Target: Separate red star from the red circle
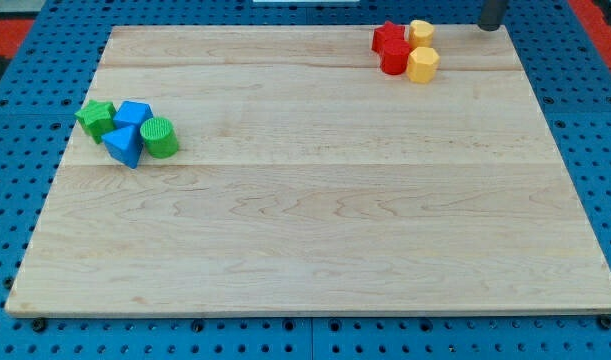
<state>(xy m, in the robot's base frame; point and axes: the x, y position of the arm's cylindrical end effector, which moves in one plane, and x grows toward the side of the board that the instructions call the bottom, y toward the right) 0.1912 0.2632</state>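
The red star (pixel 387 36) lies near the board's top edge, right of centre. The red circle (pixel 395 59) sits just below it and touches it. A yellow block (pixel 421 31) rests against the star's right side. A yellow hexagon (pixel 423 64) rests against the circle's right side. My tip (pixel 492 27) is at the view's top right, just beyond the board's top edge. It is to the right of this cluster and apart from it, touching no block.
At the view's left sits a second cluster: a green star (pixel 95 118), a blue cube (pixel 134 113), a blue triangle (pixel 123 146) and a green circle (pixel 160 137). The wooden board (pixel 315 230) lies on a blue pegboard (pixel 5 150).
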